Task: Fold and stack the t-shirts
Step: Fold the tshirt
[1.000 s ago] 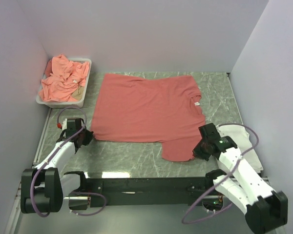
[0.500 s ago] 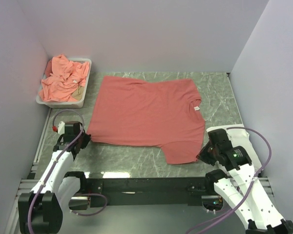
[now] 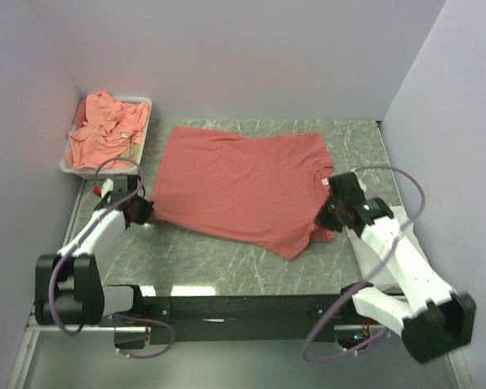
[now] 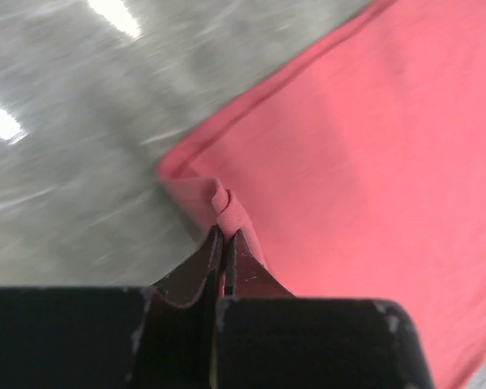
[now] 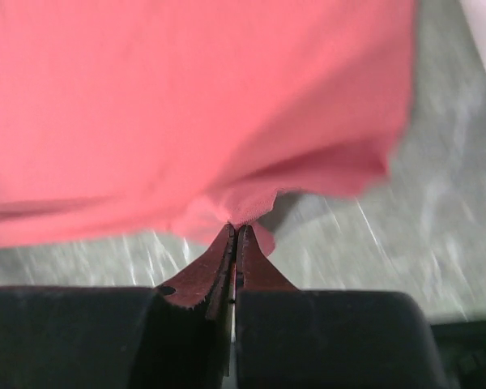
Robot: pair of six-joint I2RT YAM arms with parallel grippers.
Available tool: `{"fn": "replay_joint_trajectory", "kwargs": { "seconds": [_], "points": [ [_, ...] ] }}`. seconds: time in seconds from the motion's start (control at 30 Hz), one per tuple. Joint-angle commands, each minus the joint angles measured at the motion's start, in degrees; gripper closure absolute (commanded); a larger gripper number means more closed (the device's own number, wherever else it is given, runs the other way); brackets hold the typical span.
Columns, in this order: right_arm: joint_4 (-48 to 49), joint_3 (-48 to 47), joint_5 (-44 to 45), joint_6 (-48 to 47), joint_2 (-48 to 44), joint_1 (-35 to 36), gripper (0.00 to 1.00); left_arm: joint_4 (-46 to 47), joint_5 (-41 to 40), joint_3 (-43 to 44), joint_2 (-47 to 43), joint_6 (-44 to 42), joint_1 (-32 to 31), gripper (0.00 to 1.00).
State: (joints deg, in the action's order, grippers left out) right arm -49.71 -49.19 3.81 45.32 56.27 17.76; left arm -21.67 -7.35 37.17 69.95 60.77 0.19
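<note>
A coral-red t-shirt (image 3: pixel 243 182) lies spread on the grey marbled table, its white neck label at the right edge. My left gripper (image 3: pixel 139 212) is shut on the shirt's near left corner; in the left wrist view the cloth (image 4: pixel 227 207) is bunched between the closed tips (image 4: pixel 224 235). My right gripper (image 3: pixel 327 219) is shut on the near right sleeve and holds it lifted; the right wrist view shows the pinched red fabric (image 5: pixel 243 203) at its tips (image 5: pixel 236 231). A white folded garment (image 3: pixel 405 235) lies at the right, mostly hidden under the right arm.
A white tray (image 3: pixel 139 138) at the back left holds several crumpled salmon-pink shirts (image 3: pixel 105 134). Pale walls close in the table on the left, back and right. The black mounting rail (image 3: pixel 227 308) runs along the near edge.
Both grippers moved away from the near edge, carrying the shirt's near hem with them. The near right sleeve, flat before, is now lifted and drawn back toward the collar.
</note>
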Motion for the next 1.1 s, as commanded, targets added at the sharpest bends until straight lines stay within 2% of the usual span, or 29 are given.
{"fn": "replay_joint_trajectory", "kwargs": {
  "seconds": [0.0, 0.13, 0.33, 0.63, 1.07],
  "points": [
    [13.13, -4.33, 3.47, -3.13, 8.22, 0.17, 1.00, 2.95, -0.64, 8.60, 5.71, 1.01, -1.33, 1.00],
    [16.13, -9.24, 6.11, -4.01, 17.53, -0.27, 1.00, 2.16, -1.78, 13.89, 12.99, 1.63, -1.77, 1.00],
    [18.95, -14.35, 2.79, -5.94, 25.28, -4.92, 1.00, 1.28, -3.02, 18.99, 19.42, 2.51, -1.94, 0.99],
    [22.38, -19.36, -3.64, -7.00, 29.86, -11.42, 1.00, -0.56, -3.81, 24.53, 24.35, 3.12, -1.94, 0.99],
    [23.96, -23.23, -6.71, -7.96, 32.85, -13.45, 1.00, -1.27, -3.81, 29.89, 27.69, 1.81, -1.94, 0.99]
  ]
}}
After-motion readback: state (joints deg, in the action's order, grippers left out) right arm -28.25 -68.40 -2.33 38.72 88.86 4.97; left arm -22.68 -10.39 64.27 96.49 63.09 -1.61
